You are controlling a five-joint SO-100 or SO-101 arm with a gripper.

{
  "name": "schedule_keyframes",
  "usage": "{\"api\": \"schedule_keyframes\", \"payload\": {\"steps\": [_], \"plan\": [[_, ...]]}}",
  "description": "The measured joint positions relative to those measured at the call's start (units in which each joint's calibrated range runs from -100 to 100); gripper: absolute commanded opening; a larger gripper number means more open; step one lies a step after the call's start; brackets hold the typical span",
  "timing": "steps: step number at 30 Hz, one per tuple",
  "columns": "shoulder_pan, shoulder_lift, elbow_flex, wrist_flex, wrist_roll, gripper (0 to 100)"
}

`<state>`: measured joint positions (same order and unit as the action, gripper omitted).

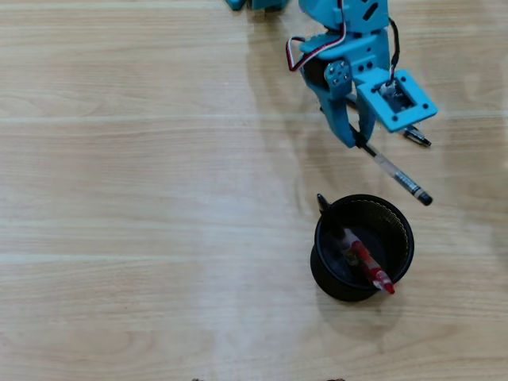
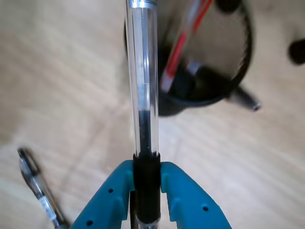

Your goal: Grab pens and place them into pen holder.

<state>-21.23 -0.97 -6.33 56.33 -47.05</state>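
Wrist view: claw (image 2: 147, 179) grips clear pen (image 2: 144, 76).

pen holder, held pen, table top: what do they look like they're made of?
Pen holder: looks like black metal mesh with a solid rim; a fine weave shows on its inner wall, though painted plastic can't be ruled out.
Held pen: clear plastic barrel, dark ink tube visible inside, black matte grip section clamped between the fingers.
Table top: light wood grain, smooth and low sheen; probably laminate.
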Motion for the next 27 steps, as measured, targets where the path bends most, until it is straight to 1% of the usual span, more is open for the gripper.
{"api": "schedule_keyframes", "payload": {"steps": [4, 8, 12, 14, 20, 23, 27], "plan": [[0.1, 0.0, -10.0, 0.1, 0.0, 2], [1.9, 1.1, -15.9, 0.1, -0.2, 2], [1.5, 6.3, -18.3, -0.6, -2.7, 2], [1.4, 9.5, -18.5, -4.0, -3.4, 2], [1.0, 17.6, -18.6, -19.6, -3.8, 2], [0.6, 20.2, -18.6, -23.3, -3.8, 2], [0.8, 22.9, -18.6, -25.0, -3.9, 2]]}}
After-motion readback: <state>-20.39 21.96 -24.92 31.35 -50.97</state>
